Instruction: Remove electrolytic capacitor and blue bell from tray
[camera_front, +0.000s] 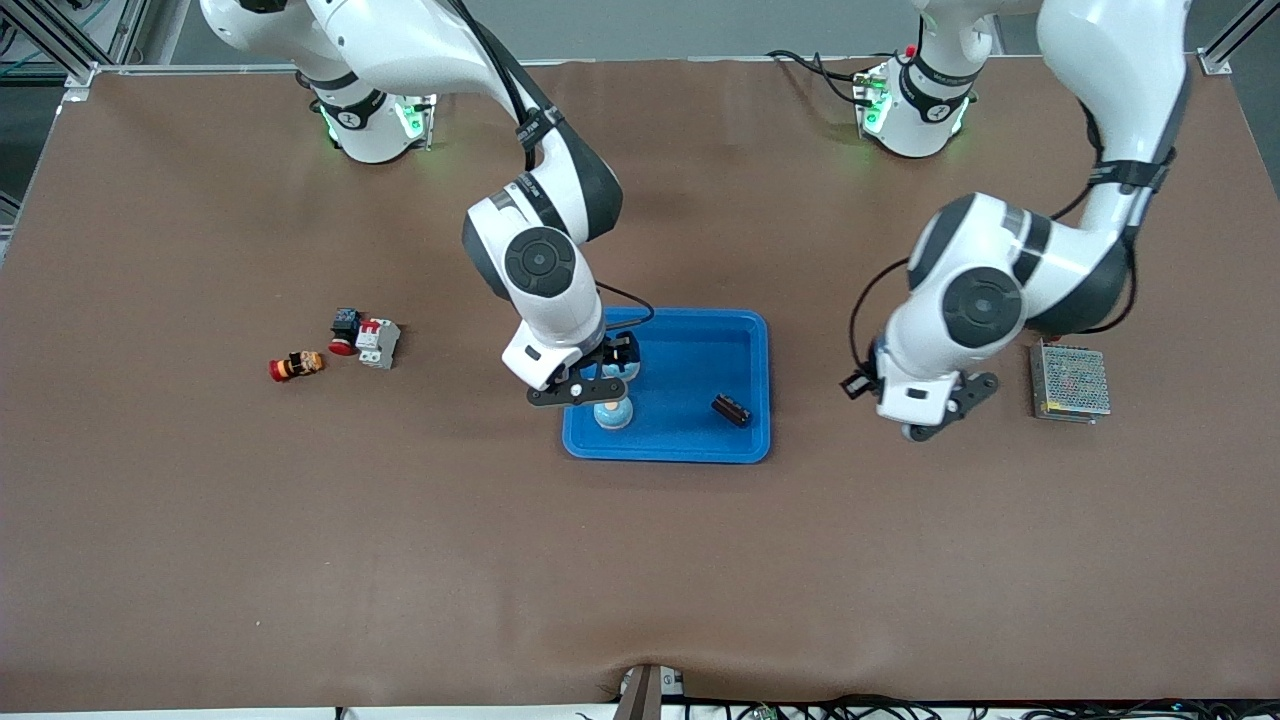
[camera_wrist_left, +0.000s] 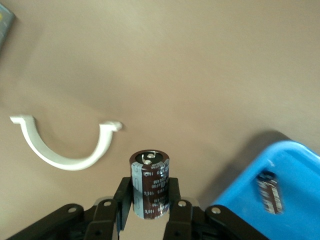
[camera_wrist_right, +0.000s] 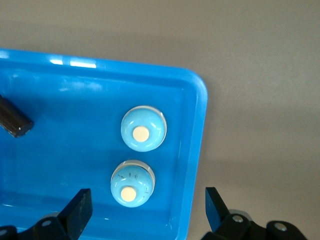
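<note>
A brown worktop (camera_front: 300, 560) fills the frame. At centre, a blue tray (camera_front: 745, 330) holds two bells (camera_wrist_right: 143, 129) and a capacitor (camera_front: 731, 410). Above it, the right claw (camera_front: 610, 385) is spread apart. Centre-right, the left claw (camera_wrist_left: 150, 207) clamps another capacitor (camera_wrist_left: 149, 184).

White arms (camera_front: 560, 300) (black joints, cables)

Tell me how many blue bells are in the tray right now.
2. Both bells sit in the blue tray at the right arm's end, side by side: one, the other under the open right gripper.
</note>
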